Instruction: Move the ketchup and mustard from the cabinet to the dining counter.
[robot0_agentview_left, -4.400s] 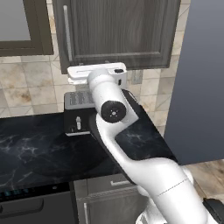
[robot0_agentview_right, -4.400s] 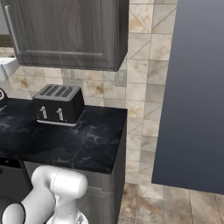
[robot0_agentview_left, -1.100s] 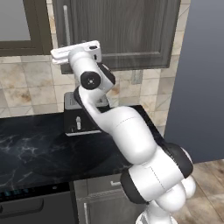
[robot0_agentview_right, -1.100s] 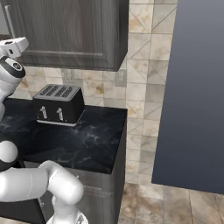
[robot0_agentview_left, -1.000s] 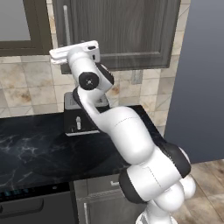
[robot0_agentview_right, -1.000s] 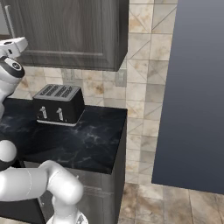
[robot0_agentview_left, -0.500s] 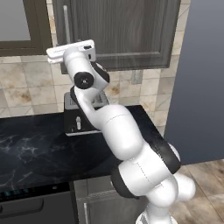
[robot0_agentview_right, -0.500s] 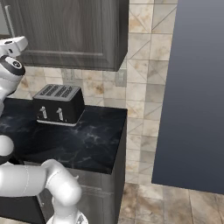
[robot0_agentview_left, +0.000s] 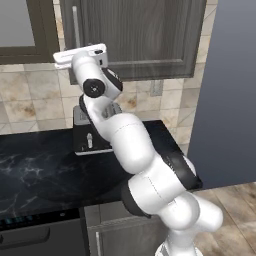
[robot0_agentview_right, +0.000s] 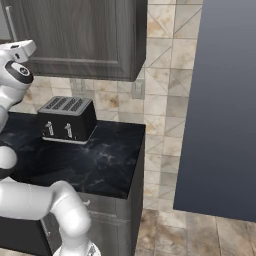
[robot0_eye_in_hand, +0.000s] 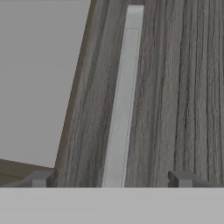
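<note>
Fridge-like grey slab fills rt side of both base views, floor to top.

Cabinet, dark wood grain, hangs on wall above worktop; door closed. Same cabinet in rt base view and close up in hand view. Window just beside it on its left; pale pane also seen in hand view.

Worktop: black, white-veined, runs along tiled wall. Oven front below its near edge in left base view.

Arm rises from lower rt of left base view, bends up over worktop, wrist at cabinet's lower left corner. Rt base view: arm at far left edge, wrist level w/ cabinet bottom.

Toaster, black, 4 slots, on worktop against wall, under cabinet. Left base view: toaster partly hidden behind arm.

Handle, long silver bar, vertical on door near its left edge; also in left base view, just above hand.

End effector: fingers spread wide, one tip left of handle, other right of it; bar runs between them, touching neither as far as visible. Nothing pinched.

Ketchup, mustard: behind closed door or elsewhere, cannot tell.
</note>
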